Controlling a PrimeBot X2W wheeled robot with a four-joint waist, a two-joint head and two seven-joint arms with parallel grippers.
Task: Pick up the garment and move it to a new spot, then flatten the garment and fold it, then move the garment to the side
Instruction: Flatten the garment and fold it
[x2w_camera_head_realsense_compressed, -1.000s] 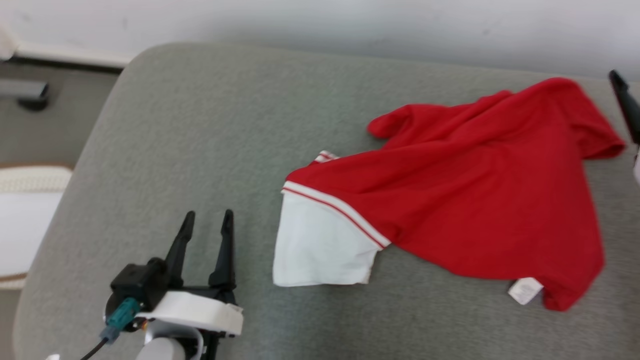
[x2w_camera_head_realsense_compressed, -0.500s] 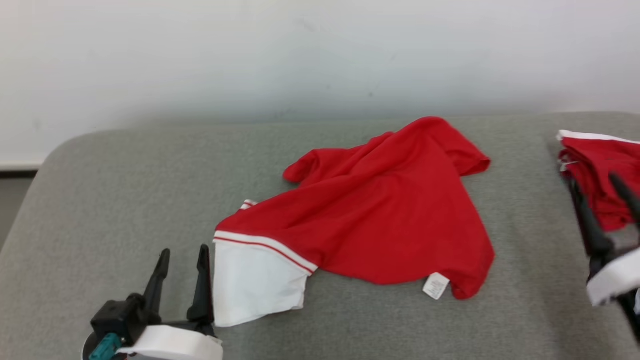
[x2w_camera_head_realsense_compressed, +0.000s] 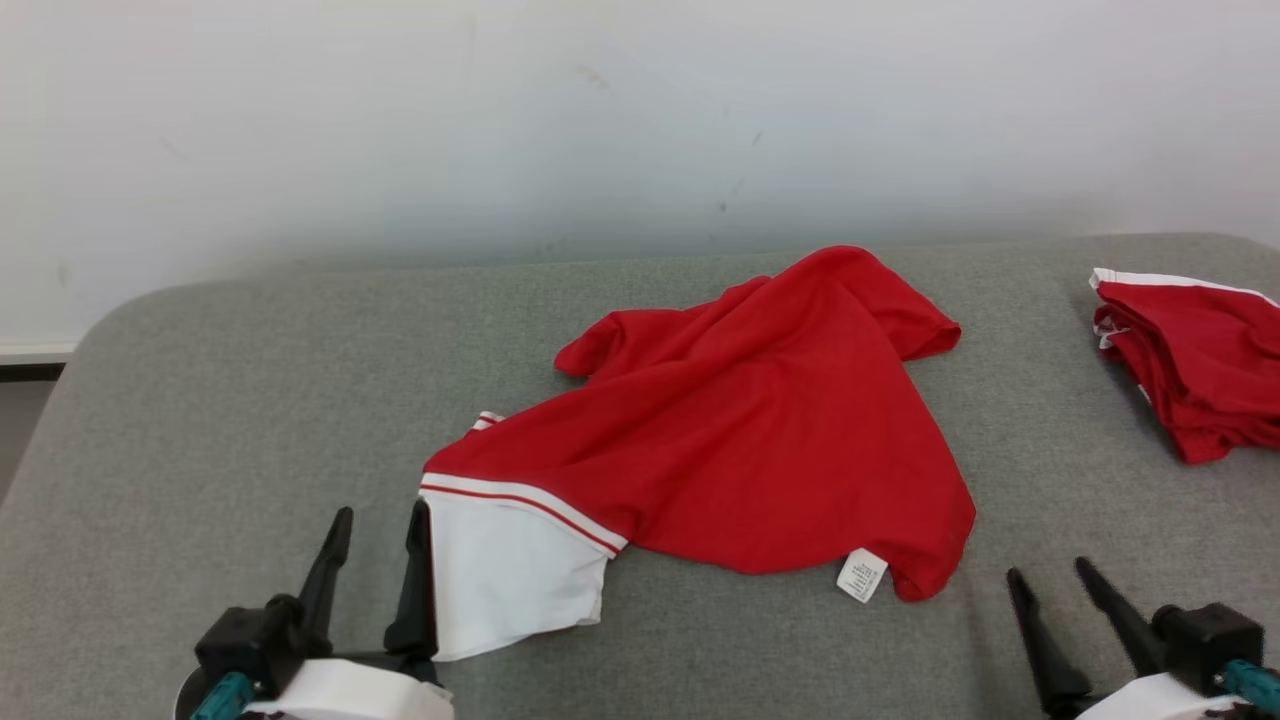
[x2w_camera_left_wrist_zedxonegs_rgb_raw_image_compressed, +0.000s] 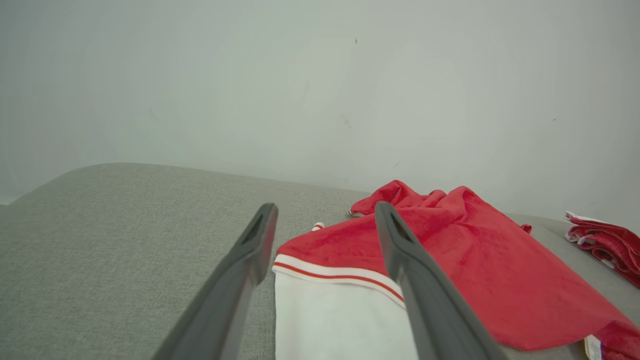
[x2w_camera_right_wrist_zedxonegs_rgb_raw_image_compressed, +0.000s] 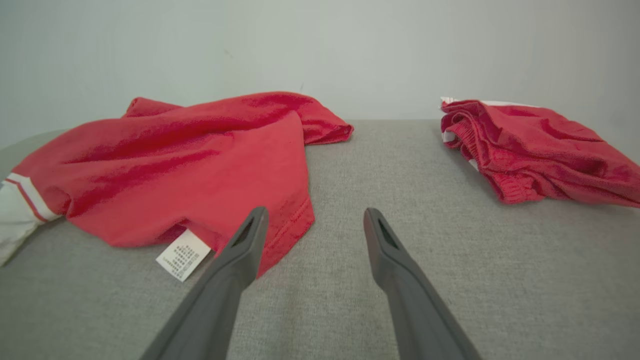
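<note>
From the head: found the garment (x2w_camera_head_realsense_compressed: 760, 440) crumpled on the grey cushion (x2w_camera_head_realsense_compressed: 250, 400), well left of the folded red pile (x2w_camera_head_realsense_compressed: 1190, 360) and apart from it, white sleeve (x2w_camera_head_realsense_compressed: 510, 580) at the end farthest from that pile. Found the left gripper (x2w_camera_head_realsense_compressed: 382, 510) spread wide and empty, beyond the garment from the pile, one finger at the sleeve's edge, touching or not could not be told. Found the right gripper (x2w_camera_head_realsense_compressed: 1050, 572) likewise wide and empty, nearer the robot than the pile and a little left of it, close to the care label (x2w_camera_head_realsense_compressed: 862, 575). From the left wrist: looked along parted fingers straddling the sleeve's outer edge, pile far off to the right. From the right wrist: looked along parted fingers, hem corner beside one, pile ahead and rightward. Judged two risks: pinching one layer of bunched cloth and dragging the rest twisted; swinging the lifted garment into the pile and disturbing it.
</note>
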